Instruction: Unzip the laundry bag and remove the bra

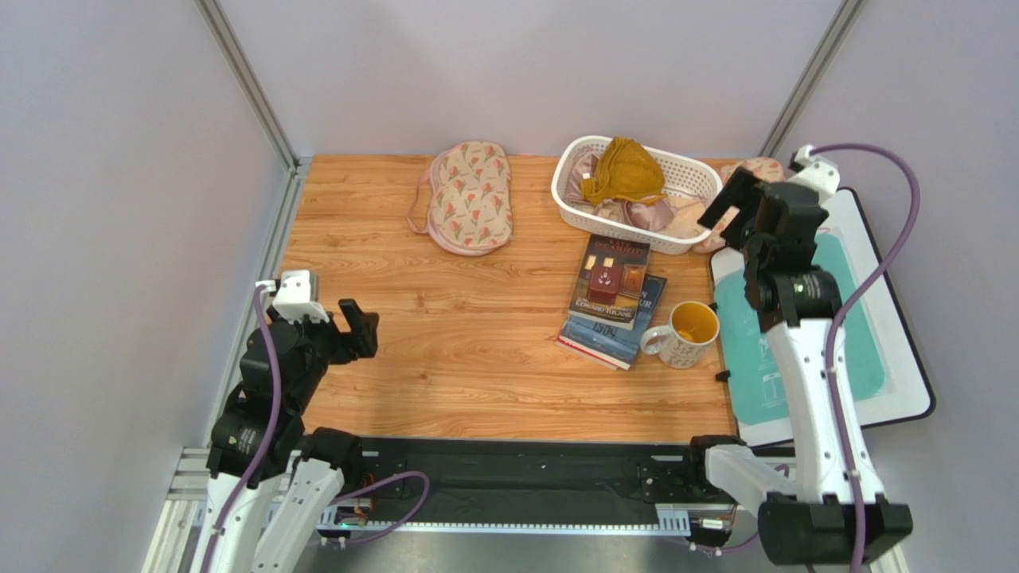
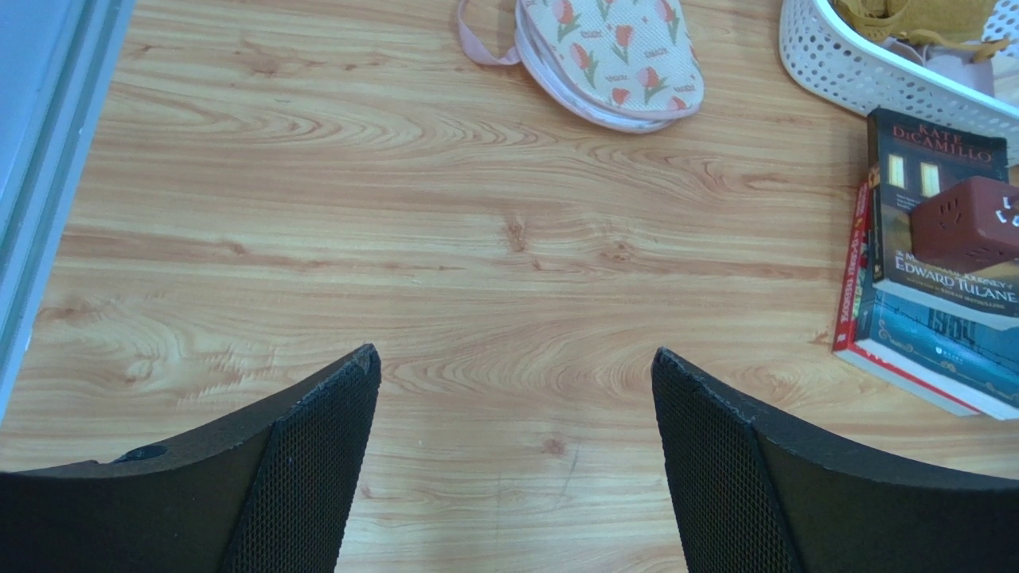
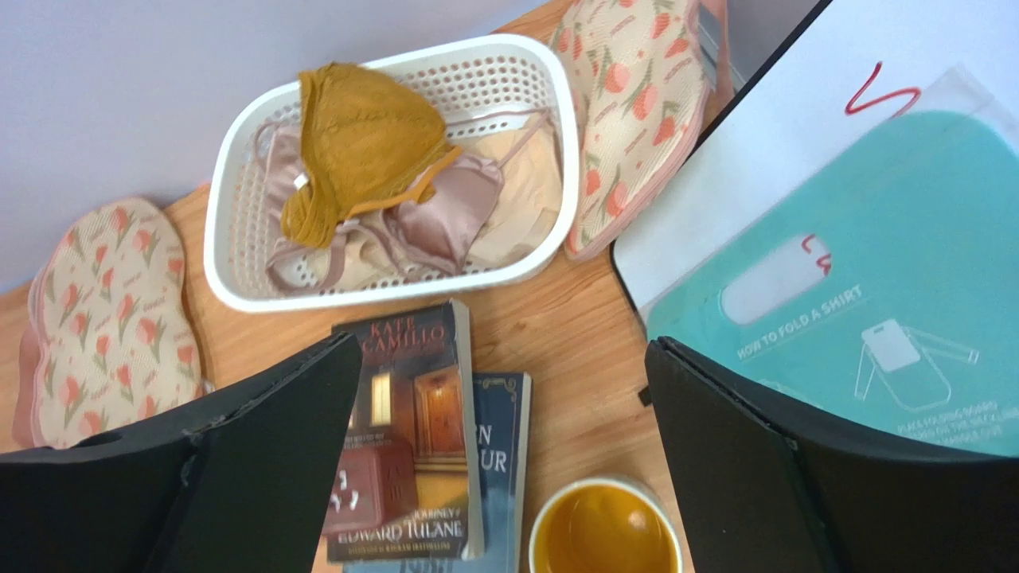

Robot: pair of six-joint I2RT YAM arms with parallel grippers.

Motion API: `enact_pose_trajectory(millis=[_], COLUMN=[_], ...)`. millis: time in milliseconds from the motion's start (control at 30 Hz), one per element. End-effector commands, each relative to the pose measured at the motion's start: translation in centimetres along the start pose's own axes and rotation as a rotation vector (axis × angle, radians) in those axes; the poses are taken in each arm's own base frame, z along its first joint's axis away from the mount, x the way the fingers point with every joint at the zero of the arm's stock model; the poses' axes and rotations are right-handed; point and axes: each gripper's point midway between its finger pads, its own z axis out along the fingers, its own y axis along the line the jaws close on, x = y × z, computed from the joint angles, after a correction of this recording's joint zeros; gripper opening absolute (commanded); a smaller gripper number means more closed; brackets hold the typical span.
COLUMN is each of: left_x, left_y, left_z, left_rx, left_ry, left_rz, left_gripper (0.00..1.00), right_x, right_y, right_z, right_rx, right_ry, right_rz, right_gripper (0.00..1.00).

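Observation:
Two alike laundry bags show, beige with a red-pink floral print. One (image 1: 470, 197) lies flat at the back middle of the table, also in the left wrist view (image 2: 610, 54) and the right wrist view (image 3: 114, 316). The other (image 3: 640, 102) leans on the basket's right side, mostly hidden behind my right arm in the top view. No white bra shows. My left gripper (image 1: 362, 331) (image 2: 514, 382) is open and empty over bare wood at the near left. My right gripper (image 1: 736, 205) (image 3: 502, 358) is open and empty, held high near the basket's right end.
A white basket (image 1: 574, 197) (image 3: 227, 257) holds a mustard garment (image 3: 359, 143) and a pinkish satin one (image 3: 419, 227). Stacked books (image 1: 612, 299) with a small red box on top and a mug (image 1: 684, 334) of yellow liquid stand mid-right. A teal folding board (image 1: 825, 322) lies at the right.

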Motion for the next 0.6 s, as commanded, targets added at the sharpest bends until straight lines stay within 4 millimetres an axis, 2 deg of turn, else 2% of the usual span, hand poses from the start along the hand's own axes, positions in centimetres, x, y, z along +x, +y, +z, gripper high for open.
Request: enact_pose_trajectory(millis=[0,67,100,200,433,567], left_x=[0.4,0.6,0.6,0.8,0.9,1.0], left_y=[-0.7,-1.1,-1.2,-1.3,-1.4,-1.4], left_z=[0.1,0.3,0.3,0.5,0.6,0.7], left_rx=[0.039,0.057,0.06,0.068,0.071,0.07], left_ry=[0.019,0.034,0.036,0.051,0.06,0.063], left_rz=[-0.012,-0.009,-0.008,-0.006,-0.006,-0.008], left_gripper=[0.89,0.89,0.89,0.89,0.89,0.89], right_x=[-0.7,-0.6,-0.1,1.1,2.1,2.9], right_y=[-1.5,-2.0,-3.0,-4.0,-4.8,-5.3], right_z=[4.1,5.8,7.4,9.9,14.2,15.9], right_rx=[0.064,0.043,0.067,0.075,0.043,0.07], right_ry=[0.098,0.144,0.173,0.237,0.293,0.314], right_rz=[0.054,0.122,0.141,0.181,0.29,0.325], right_gripper=[0.95,0.92,0.91,0.9,0.88,0.86])
